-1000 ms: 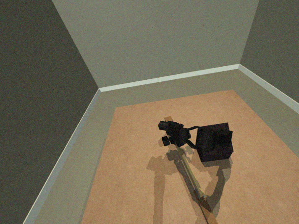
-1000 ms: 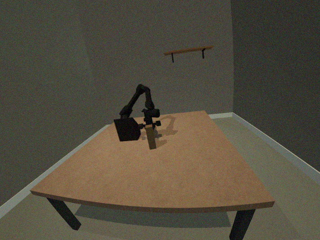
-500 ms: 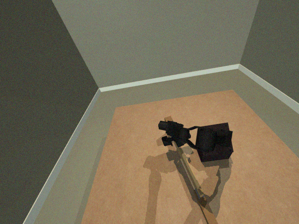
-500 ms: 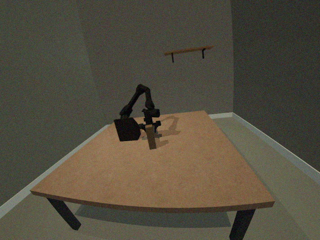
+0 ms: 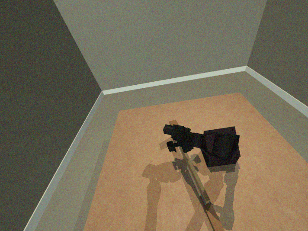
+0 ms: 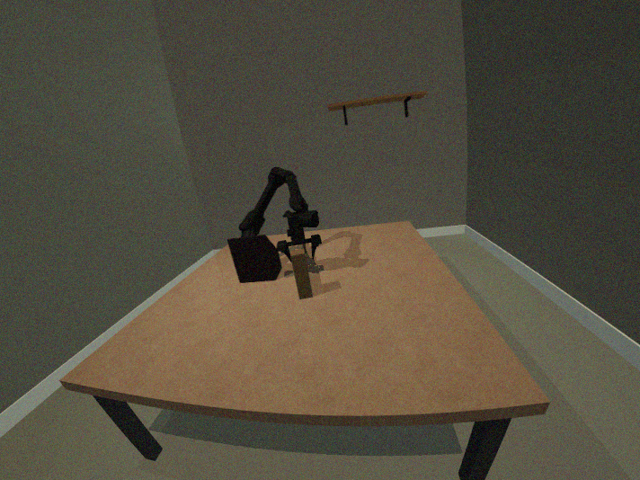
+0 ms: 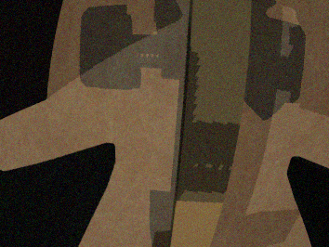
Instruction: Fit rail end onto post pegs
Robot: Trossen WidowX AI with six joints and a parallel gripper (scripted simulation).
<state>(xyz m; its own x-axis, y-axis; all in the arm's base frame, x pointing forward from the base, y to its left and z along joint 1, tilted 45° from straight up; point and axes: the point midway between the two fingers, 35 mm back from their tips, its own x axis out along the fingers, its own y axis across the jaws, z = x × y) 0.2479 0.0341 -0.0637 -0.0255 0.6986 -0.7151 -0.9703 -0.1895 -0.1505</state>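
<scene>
The wooden post (image 5: pixel 173 122) (image 6: pixel 302 279) stands upright, partly behind the gripper in the top view. The long rail (image 5: pixel 194 175) (image 7: pixel 216 84) runs from below the gripper to the bottom edge of the top view. In the exterior view the post hides most of the rail. My gripper (image 5: pixel 179 148) (image 6: pixel 302 261) (image 7: pixel 207 161) is open, pointing down near the post, one finger on each side of the rail, with gaps on both sides in the wrist view. The joint between rail and post, both pegs and the holes are hidden. I cannot tell whether the rail is fully level.
The dark robot base box (image 5: pixel 221 149) (image 6: pixel 255 259) stands beside the rail on the wooden table (image 5: pixel 139 119) (image 6: pixel 320 356). The arm arches over from it. Shadows of the arm fall across the table and rail. A wall shelf (image 6: pixel 377 101) hangs far behind.
</scene>
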